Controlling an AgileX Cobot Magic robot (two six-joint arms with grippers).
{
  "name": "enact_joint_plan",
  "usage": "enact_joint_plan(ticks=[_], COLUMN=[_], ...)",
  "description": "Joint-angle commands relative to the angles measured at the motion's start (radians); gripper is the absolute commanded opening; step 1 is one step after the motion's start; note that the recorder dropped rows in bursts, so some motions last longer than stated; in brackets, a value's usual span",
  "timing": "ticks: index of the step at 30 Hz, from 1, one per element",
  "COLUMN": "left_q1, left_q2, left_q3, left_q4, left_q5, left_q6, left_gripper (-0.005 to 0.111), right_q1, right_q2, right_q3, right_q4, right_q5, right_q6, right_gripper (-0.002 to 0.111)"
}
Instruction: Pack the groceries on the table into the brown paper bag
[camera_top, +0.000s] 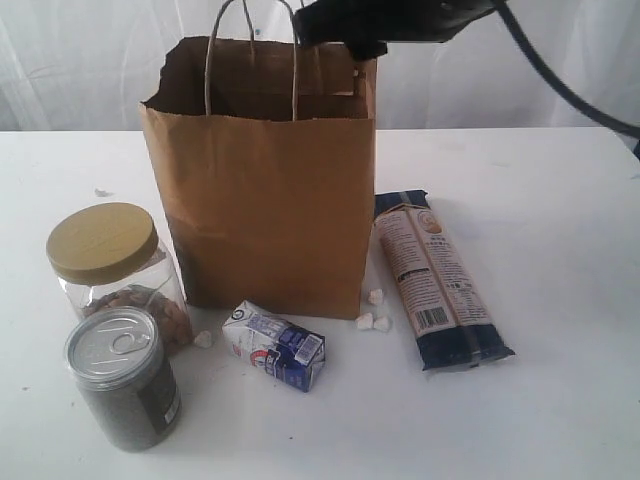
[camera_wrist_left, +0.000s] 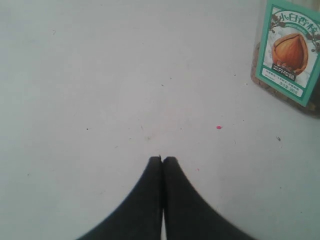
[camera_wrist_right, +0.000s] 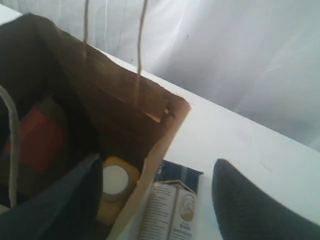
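The brown paper bag (camera_top: 265, 190) stands upright in the middle of the table (camera_top: 560, 220). My right gripper (camera_wrist_right: 157, 162) hangs open over the bag's right rim, holding nothing; both fingers are above the rim. Inside the bag (camera_wrist_right: 125, 105) lie a yellow white-capped bottle (camera_wrist_right: 116, 182) and a dim reddish item (camera_wrist_right: 37, 140). The dark-blue noodle packet (camera_top: 438, 280) lies right of the bag. The gold-lidded jar (camera_top: 110, 265), the silver pull-tab jar (camera_top: 125, 380) and the white-blue carton (camera_top: 275, 345) sit front left. My left gripper (camera_wrist_left: 162, 159) is shut and empty over bare table near the nut-labelled jar (camera_wrist_left: 290, 50).
Small white crumbs (camera_top: 370, 320) lie by the bag's front right corner, and another crumb (camera_top: 203, 339) sits beside the carton. A white curtain (camera_top: 80, 60) hangs behind the table. The right arm's dark cable (camera_top: 560, 80) runs off to the upper right.
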Motion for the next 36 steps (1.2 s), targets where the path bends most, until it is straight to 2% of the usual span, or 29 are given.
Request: enact_joint_plan(ticks=[1,7,11,13,14,15,16,18,20,23,28,31,36], left_q1=[-0.009,-0.009,-0.009,-0.009,-0.009,-0.009,-0.009,-0.009,-0.009,-0.009,-0.009,-0.009,-0.009], left_q2=[-0.004,-0.004,-0.004,-0.004,-0.004,-0.004,-0.004,-0.004,-0.004,-0.004,-0.004,-0.004,-0.004], left_q3=[0.009,0.009,0.009,0.009,0.009,0.009,0.009,0.009,0.009,0.009,0.009,0.009,0.009], left_q4=[-0.006,-0.006,-0.006,-0.006,-0.006,-0.006,-0.006,-0.006,-0.006,-0.006,-0.006,-0.006,-0.006], left_q5=[0.005,0.005,0.005,0.005,0.005,0.005,0.005,0.005,0.005,0.005,0.005,0.005,0.005], left_q6=[-0.007,-0.007,-0.007,-0.007,-0.007,-0.007,-0.007,-0.007,-0.007,-0.007,-0.007,-0.007,-0.007], left_gripper=[0.000,0.000,0.000,0.000,0.000,0.000,0.000,0.000,0.000,0.000,0.000,0.000,0.000], right_q1=[-0.002,-0.002,-0.002,-0.002,-0.002,-0.007,-0.033,-0.118,-0.231,-0.418,-0.626,-0.675,-0.677], right_q2=[-0.032,-0.041,-0.050,-0.053,-0.053,-0.053,-0.053,-0.053,-0.053,-0.053,-0.057,-0.072,-0.183], right_q3=[-0.003,-0.003,0.043,0.099,0.150,0.180,0.230,0.297,0.374,0.499,0.617,0.678,0.740], right_q4=[-0.014,-0.014,-0.051,-0.152,-0.282,-0.361,-0.483,-0.553,-0.525,-0.446,-0.191,-0.063,-0.014], right_q5=[0.076,0.218,0.286,0.291,0.314,0.328,0.341,0.308,0.233,0.133,-0.010,-0.053,-0.157], right_q6=[-0.082,-0.099,-0.106,-0.106,-0.106,-0.089,-0.012,0.132,0.239,0.261,0.362,0.343,0.337], right_gripper=[0.060,0.059,0.050,0.040,0.031,0.027,0.020,0.010,0.001,0.000,0.000,0.000,0.000])
